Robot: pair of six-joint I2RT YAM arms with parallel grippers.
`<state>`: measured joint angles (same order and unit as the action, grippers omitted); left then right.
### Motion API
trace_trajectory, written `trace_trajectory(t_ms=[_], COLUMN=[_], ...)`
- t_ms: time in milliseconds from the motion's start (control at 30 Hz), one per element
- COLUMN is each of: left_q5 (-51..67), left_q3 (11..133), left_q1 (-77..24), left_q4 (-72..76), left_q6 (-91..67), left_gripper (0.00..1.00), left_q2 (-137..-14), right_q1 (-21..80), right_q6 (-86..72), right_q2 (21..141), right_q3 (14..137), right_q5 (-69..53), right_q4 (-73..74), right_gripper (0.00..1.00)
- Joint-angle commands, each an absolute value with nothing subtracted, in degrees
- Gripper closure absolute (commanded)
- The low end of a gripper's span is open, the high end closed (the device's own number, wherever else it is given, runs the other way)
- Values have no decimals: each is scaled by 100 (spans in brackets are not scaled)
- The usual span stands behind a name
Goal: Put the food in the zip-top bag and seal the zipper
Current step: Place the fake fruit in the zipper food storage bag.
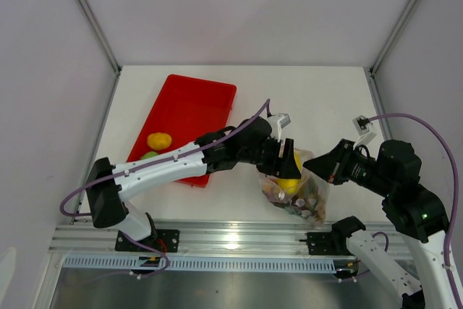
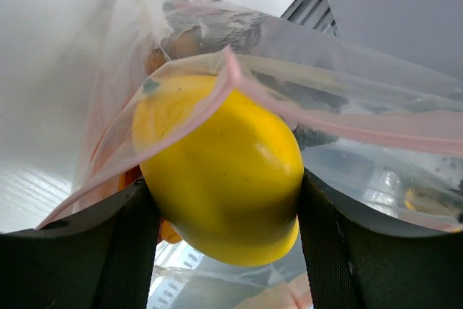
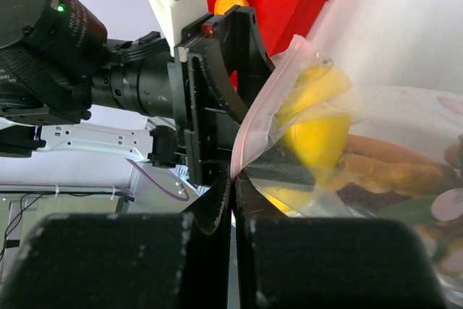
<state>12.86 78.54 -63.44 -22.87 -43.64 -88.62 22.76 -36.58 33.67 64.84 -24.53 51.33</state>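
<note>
White tabletop (image 1: pixel 318 99) inside a white-walled enclosure, aluminium rail along the near edge. Red tray (image 1: pixel 189 103) lies at the back left; an orange fruit (image 1: pixel 159 140) sits in its near end, with a green lime (image 1: pixel 148 155) just beside it, partly hidden under the left arm. The left arm stretches rightward across the table, and the left gripper (image 1: pixel 287 166) is clamped around a yellow mango (image 2: pixel 224 179), one dark finger (image 2: pixel 123 251) pressed to each flank of the fruit. The mango sits at the mouth of the zip-top bag (image 1: pixel 309 200), which hangs above the table near the front edge, between the two grippers. One lip of the bag drapes over the mango's upper face, the pinkish zipper (image 2: pixel 347 121) crossing it at a slant, so the fruit is partly in. Seen from the right wrist, the mango shows yellow through the crinkled plastic. The right gripper (image 3: pixel 233 200) has its jaws closed tight, pinching the bag's mouth edge at the zipper strip and holding that side up. Deeper in the bag lie brownish and orange pieces, too blurred to name; a pinkish round dot is printed on the bag.
</note>
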Motion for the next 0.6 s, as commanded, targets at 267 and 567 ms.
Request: trace_trajectory(t_ms=[267, 567], left_q5=[949, 958], left_q3=[7683, 7224], left_q1=[-6320, -6152], left_q4=[-2048, -1775], left_q6=[-4719, -4597], left_gripper=[74, 72], left_q2=[-9079, -9263], right_q1=[2294, 2294], right_q6=[-3972, -3964], right_q2=[3340, 3349], right_q3=[6618, 6767], right_q5=[-2663, -2646], right_q4=[4535, 4561], right_gripper=[100, 100])
